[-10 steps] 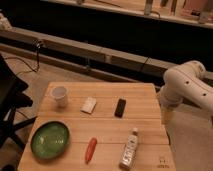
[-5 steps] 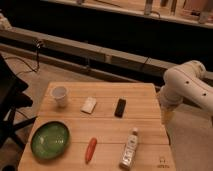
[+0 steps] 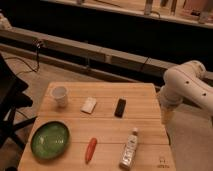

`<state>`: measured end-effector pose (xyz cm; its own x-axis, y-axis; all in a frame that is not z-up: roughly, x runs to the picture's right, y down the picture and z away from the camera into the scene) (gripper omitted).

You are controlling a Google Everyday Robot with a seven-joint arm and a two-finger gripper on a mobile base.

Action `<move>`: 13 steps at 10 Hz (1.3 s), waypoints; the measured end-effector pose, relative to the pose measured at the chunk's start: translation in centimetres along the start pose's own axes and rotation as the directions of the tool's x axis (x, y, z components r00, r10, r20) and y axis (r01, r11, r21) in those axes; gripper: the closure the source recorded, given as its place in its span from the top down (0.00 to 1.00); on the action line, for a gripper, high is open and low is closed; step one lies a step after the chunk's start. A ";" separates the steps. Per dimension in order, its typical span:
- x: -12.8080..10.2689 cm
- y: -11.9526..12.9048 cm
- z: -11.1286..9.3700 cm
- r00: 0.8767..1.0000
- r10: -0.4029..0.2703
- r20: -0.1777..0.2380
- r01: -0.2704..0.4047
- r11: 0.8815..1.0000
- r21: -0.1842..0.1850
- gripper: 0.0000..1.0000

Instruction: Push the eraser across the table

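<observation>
A white robot arm's hand (image 3: pixel 166 116) hangs beside the right edge of the light wooden plank table (image 3: pixel 145 92), apart from the small flat black rectangular eraser (image 3: pixel 120 107).

The eraser lies flat on the far half of the table, right of centre, its long side running front to back; near it on the left, not touching, lies a flat white rectangular piece (image 3: pixel 89 105); further left stands a white paper cup (image 3: pixel 59 95); a round green plate (image 3: pixel 50 140) sits at the near left; an orange carrot (image 3: pixel 90 149) lies near the front middle; a clear plastic bottle (image 3: pixel 129 149) lies to the carrot's right; the hand is only a dim pale shape under the bulky white arm (image 3: pixel 187 87), roughly level with the eraser; whether it is open or closed cannot be told, and no object is seen in it; the arm is cut off by the right border; the table's near edge is cut off at the bottom.
</observation>
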<state>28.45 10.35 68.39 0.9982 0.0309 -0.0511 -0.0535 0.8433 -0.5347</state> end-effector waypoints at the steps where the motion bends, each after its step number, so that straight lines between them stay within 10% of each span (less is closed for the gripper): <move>1: 0.0 0.0 0.0 1.000 0.000 0.000 0.000 1.000 0.000 0.80; 13: -1.5 -2.3 0.9 1.000 -0.011 0.009 0.011 1.000 0.010 0.80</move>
<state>27.13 8.87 70.45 0.9990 0.0264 -0.0372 -0.0420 0.8489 -0.5269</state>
